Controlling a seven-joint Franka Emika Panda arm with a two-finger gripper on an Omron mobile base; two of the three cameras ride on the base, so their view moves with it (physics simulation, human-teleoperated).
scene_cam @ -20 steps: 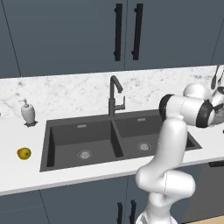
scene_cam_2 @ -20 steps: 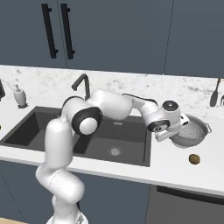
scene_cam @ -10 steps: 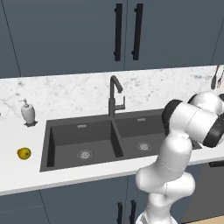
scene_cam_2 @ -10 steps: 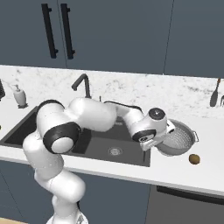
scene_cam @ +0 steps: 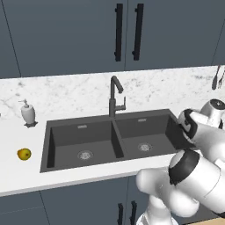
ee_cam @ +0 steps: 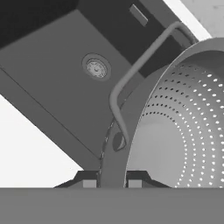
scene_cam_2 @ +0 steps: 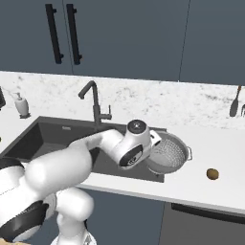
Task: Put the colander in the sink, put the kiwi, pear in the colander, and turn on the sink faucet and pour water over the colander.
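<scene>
One plain white counter (scene_cam: 70, 94) is seen, with a marble-patterned backsplash, white with grey veining, under dark blue flat-front cabinets (scene_cam: 66, 35) fitted with two black bar handles (scene_cam: 128, 31). One sink (scene_cam: 66, 147) is set into it: dark grey, rectangular, two basins, one round silver drain (scene_cam: 85, 154) in each, so two drains are counted. One sink faucet (scene_cam: 114, 96) is placed behind the divider, slim and dark, with a bent spout and a small side lever.

One colander (scene_cam_2: 168, 152) is seen in the right base view, round, silvery, perforated in rows of small holes, with thin wire loop handles; it is held at the right end of the sink, its bowl overlapping the basin's right edge and the counter. Whether it is resting on anything cannot be told. Its left side is blocked by the robot's wrist.

One gripper (ee_cam: 112, 183) is closed narrowly over the colander's rim wall, one fingertip (ee_cam: 89, 183) on each side, just below a handle; the right basin and its drain are seen beyond.

One soap bottle (scene_cam: 28, 113), white with a pump, is stood on the counter left of the sink. One pear (scene_cam: 24, 154), yellow and roundish, is placed on the counter near the sink's left front corner. One kiwi (scene_cam_2: 212, 173), small, brown, oval, is placed on the counter right of the colander, apart from it. A dark utensil (scene_cam_2: 234, 106) is hung against the backsplash at far right.
</scene>
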